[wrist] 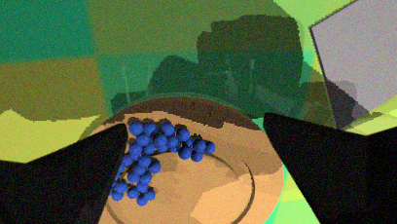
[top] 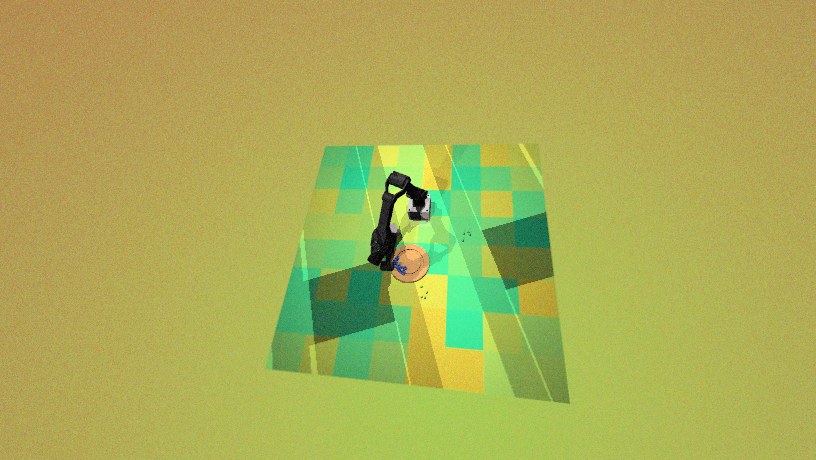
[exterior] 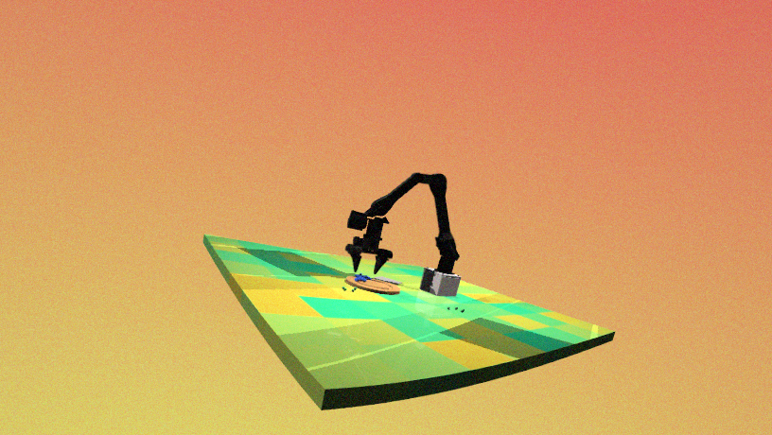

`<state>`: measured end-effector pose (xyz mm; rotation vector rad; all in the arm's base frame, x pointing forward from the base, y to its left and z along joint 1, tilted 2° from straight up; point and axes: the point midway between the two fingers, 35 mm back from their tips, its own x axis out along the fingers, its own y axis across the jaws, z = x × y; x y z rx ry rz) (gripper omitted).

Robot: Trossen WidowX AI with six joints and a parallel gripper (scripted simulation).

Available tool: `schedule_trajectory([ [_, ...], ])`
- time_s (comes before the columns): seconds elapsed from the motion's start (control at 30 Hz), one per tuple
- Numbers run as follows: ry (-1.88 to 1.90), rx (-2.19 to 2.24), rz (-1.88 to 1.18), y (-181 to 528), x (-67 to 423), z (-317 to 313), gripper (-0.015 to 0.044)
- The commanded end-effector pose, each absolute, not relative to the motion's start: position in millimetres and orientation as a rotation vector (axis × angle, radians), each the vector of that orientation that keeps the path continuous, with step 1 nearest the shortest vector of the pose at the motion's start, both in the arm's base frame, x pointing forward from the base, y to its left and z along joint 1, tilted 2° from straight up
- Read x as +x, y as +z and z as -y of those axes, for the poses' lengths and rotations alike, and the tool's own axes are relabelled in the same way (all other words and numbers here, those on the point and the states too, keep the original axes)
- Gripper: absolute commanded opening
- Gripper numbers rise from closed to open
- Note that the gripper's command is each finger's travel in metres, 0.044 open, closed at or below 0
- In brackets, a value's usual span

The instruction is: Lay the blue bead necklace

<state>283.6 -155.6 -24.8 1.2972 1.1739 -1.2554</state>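
The blue bead necklace (top: 400, 266) (exterior: 360, 277) (wrist: 155, 151) lies bunched in a heap on the left part of the round tan bead board (top: 417, 260) (exterior: 384, 287) (wrist: 214, 187). The heap lies across the board's ring groove (wrist: 249, 181) at the near left rim. My gripper (top: 387, 264) (exterior: 367, 267) (wrist: 197, 125) is open wide and empty. It hangs a little above the board, with its fingers on either side of the heap and clear of the beads. In the wrist view the left finger hides part of the heap's edge.
The arm's grey base block (top: 418, 209) (exterior: 439, 282) (wrist: 360, 54) stands just behind the board. Small dark specks (top: 424, 294) (exterior: 456, 308) lie on the patchwork table slab (top: 514, 342) (exterior: 378, 351), which has sharp edges all around.
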Motion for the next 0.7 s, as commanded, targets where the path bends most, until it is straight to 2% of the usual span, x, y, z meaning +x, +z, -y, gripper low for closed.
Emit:
schedule_trajectory([
  [0.0, -1.251, 1.295, -1.174, -23.4, 283.8, 155.8, 0.0440],
  [0.43, -1.251, 1.295, -1.174, -23.4, 283.8, 155.8, 0.0440],
  [0.5, -1.226, 1.270, -1.190, -20.7, 288.4, 155.0, 0.0387],
  [0.67, -1.041, 1.089, -1.295, -1.1, 319.8, 146.4, 0.0380],
])
